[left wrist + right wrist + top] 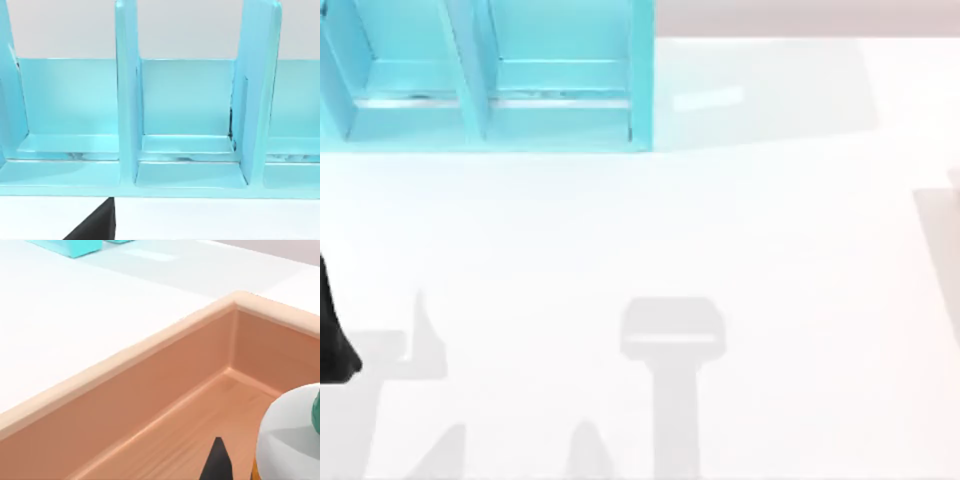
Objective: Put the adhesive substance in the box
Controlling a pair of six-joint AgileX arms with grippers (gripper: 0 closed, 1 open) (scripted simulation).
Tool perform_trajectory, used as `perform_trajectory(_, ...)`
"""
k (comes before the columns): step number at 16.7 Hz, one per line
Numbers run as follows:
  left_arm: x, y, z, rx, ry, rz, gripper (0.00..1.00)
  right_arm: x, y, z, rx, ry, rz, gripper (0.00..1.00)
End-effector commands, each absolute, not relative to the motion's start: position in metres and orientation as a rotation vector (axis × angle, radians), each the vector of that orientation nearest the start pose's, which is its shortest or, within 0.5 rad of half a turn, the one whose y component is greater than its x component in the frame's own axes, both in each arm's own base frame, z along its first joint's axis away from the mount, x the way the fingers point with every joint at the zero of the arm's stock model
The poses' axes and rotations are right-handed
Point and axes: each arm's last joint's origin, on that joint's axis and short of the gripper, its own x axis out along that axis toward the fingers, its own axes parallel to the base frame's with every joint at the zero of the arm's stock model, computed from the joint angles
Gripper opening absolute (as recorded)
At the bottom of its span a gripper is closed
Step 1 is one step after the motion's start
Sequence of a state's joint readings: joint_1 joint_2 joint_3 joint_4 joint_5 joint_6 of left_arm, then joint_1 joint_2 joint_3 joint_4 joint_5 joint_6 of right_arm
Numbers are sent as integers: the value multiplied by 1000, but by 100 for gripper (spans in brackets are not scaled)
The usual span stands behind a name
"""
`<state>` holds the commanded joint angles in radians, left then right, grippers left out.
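The adhesive substance (287, 440) shows in the right wrist view as a glue bottle with white shoulders, a bit of dark-green cap and a strip of orange label. It stands inside the box (125, 360), a wooden tray with tan walls and a plank floor, near one inner corner. A dark part of my right gripper (218, 462) hangs over the box floor just beside the bottle, with a strip of wood showing between them. My left gripper (95, 225) is parked at the table's left edge, facing the blue shelf.
A light-blue shelf (485, 90) with upright dividers stands at the back left of the table. My left arm (335, 340) is a dark shape at the left edge. Arm shadows fall across the white tabletop (720, 230).
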<state>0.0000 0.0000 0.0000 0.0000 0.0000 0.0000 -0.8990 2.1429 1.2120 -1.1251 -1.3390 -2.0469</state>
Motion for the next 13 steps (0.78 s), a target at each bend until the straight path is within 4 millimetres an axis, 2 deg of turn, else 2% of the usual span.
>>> perform_trajectory(6, 106, -1, 160, 0, 0, 0, 100, 231, -234, 93, -57, 195, 779, 0)
perform_trajectory(13, 106, -1, 160, 0, 0, 0, 100, 231, -234, 93, -57, 195, 779, 53)
